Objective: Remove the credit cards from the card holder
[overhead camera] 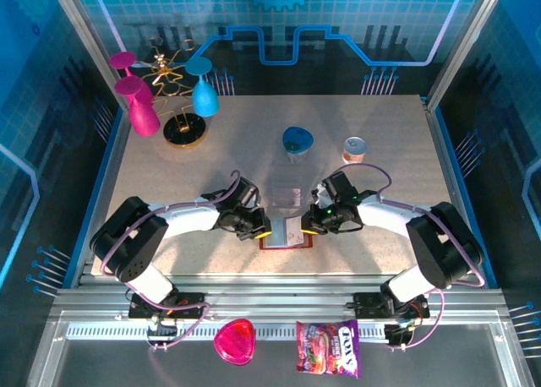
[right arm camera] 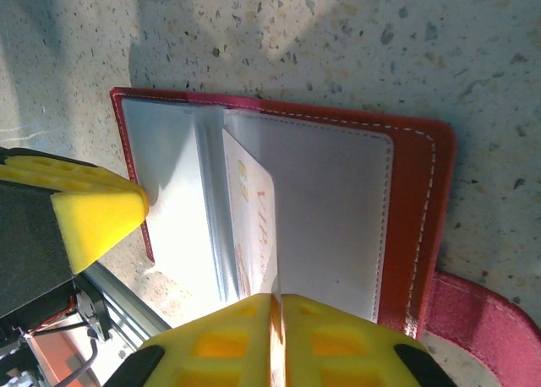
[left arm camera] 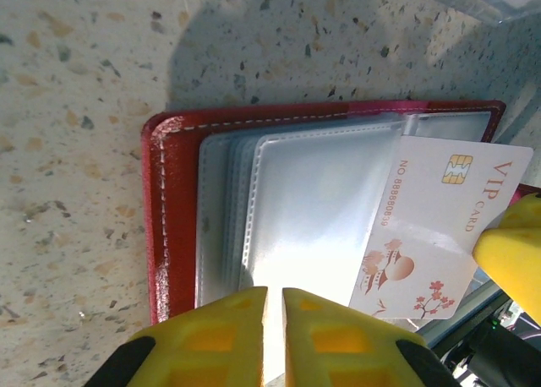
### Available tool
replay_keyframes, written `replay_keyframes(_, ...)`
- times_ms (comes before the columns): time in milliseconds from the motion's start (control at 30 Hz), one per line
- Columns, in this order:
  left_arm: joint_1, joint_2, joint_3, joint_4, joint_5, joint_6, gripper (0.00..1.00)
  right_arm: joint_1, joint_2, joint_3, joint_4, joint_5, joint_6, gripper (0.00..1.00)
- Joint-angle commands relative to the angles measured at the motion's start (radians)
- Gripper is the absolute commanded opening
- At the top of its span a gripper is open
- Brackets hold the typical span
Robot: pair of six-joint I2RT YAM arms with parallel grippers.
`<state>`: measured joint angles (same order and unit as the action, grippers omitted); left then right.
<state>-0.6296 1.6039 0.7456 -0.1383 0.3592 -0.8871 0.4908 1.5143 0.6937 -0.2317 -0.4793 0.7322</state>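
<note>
Card holder [overhead camera: 286, 231] open flat on table [overhead camera: 389, 133], near centre. VIP card [left arm camera: 439, 226] partly out of clear sleeves [left arm camera: 313, 201]. Right gripper [right arm camera: 276, 319] pinched on card edge. Left gripper [left arm camera: 273, 319] nearly closed at sleeve edge, grip unclear.

Dark red holder [left arm camera: 169, 218] lying open on the table [left arm camera: 84, 66] (strap tab [right arm camera: 482, 311] at one end), white stitching, clear sleeves [left arm camera: 313, 201], pale VIP card [left arm camera: 439, 226] with chip, partway out of a sleeve

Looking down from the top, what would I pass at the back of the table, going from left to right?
Pink glass → blue glass → blue dish → little can.
</note>
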Motion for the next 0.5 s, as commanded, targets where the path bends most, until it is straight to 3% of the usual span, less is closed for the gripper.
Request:
replay_keyframes(0,-0.005,-0.005,0.026,-0.037,-0.012,0.011,0.13,0.012,-0.024,0.003,0.009,-0.008,0.025,0.12)
replay_keyframes(467,-0.004,-0.021,0.020,-0.039,-0.019,0.014,0.14,0.040,-0.028,-0.016,0.031,0.004,0.058,0.13)
